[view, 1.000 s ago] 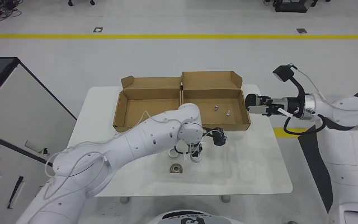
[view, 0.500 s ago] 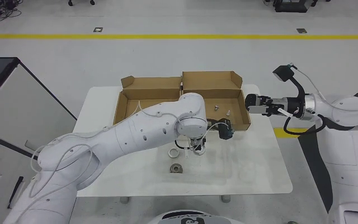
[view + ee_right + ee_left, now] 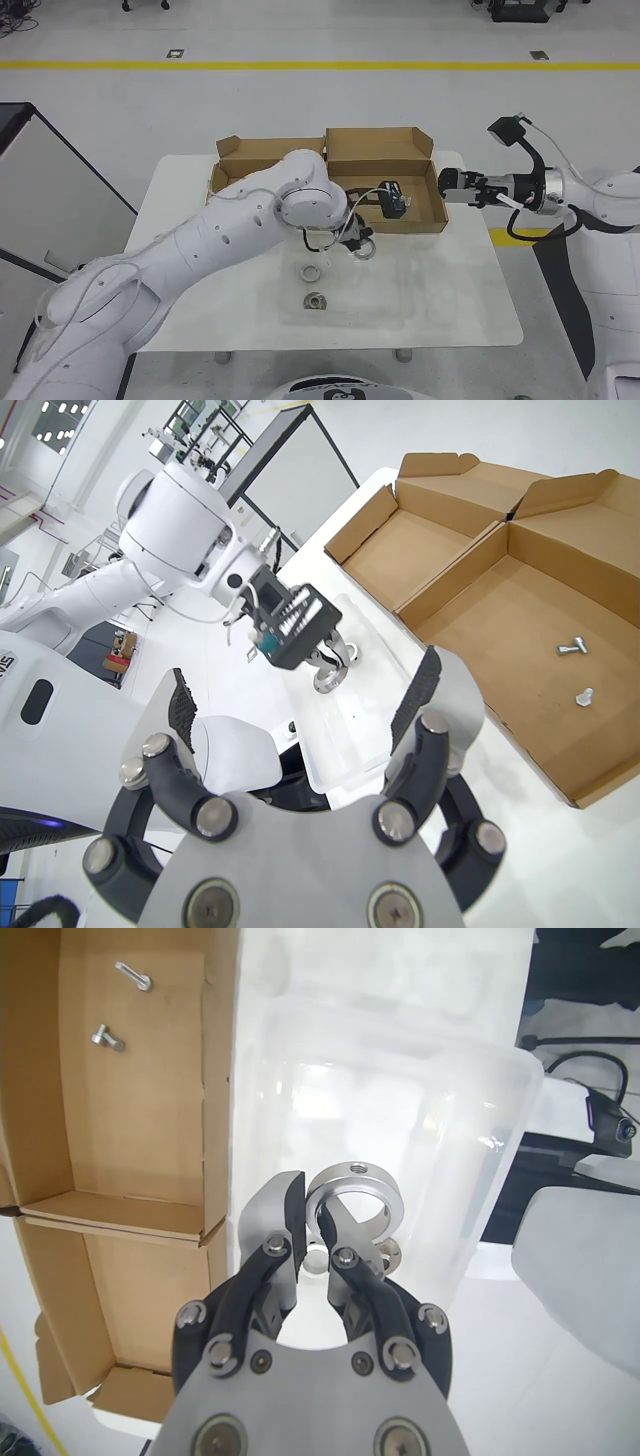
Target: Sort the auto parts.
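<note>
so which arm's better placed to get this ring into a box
Left. The left gripper is shut on the metal ring, held above the clear bin right beside the cardboard boxes. The right gripper is open, holding nothing, out by the box edge near the bolts.

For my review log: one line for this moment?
left gripper: shut on ring | right gripper: open | bolts in box

The ring [image 3: 355, 1198] is smooth, bright metal; the tub [image 3: 505, 1093] clear, glossy plastic; the boxes [image 3: 135, 1138] matt brown cardboard. Two bolts [image 3: 107, 1039] gleam silvery. The left tool [image 3: 312, 1202] has dull metal fingers [image 3: 260, 1223] with black ribbed pads [image 3: 296, 1213].
</note>
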Tool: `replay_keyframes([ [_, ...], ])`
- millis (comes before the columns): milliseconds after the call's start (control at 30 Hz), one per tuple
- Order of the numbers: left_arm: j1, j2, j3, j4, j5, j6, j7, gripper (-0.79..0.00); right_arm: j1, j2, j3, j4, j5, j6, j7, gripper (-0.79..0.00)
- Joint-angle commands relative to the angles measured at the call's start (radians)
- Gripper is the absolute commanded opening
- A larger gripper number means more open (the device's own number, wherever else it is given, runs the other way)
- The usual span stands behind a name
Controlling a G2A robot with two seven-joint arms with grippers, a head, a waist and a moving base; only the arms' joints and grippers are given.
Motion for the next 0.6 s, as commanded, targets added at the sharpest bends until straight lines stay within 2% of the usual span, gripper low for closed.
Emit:
replay_keyframes([
  [0, 0.051, 0.042, -0.101, -0.047, -0.021, -0.034, 0.032, -0.785, 0.000, 0.000, 0.000, 0.000, 0.000, 0.000, 0.000, 0.000],
  [100, 0.148, 0.098, -0.251, -0.114, -0.073, -0.102, 0.080, -0.785, 0.000, 0.000, 0.000, 0.000, 0.000, 0.000, 0.000, 0.000],
  [233, 0.263, 0.146, -0.414, -0.154, -0.208, -0.206, 0.151, -0.785, 0.000, 0.000, 0.000, 0.000, 0.000, 0.000, 0.000, 0.000],
  [333, 0.304, 0.163, -0.488, -0.163, -0.313, -0.283, 0.198, -0.785, 0.000, 0.000, 0.000, 0.000, 0.000, 0.000, 0.000, 0.000],
  [467, 0.311, 0.174, -0.536, -0.181, -0.408, -0.358, 0.229, -0.785, 0.000, 0.000, 0.000, 0.000, 0.000, 0.000, 0.000, 0.000],
  [500, 0.309, 0.176, -0.542, -0.186, -0.430, -0.368, 0.237, -0.785, 0.000, 0.000, 0.000, 0.000, 0.000, 0.000, 0.000, 0.000],
  [567, 0.300, 0.180, -0.559, -0.191, -0.406, -0.315, 0.234, -0.785, 0.000, 0.000, 0.000, 0.000, 0.000, 0.000, 0.000, 0.000],
])
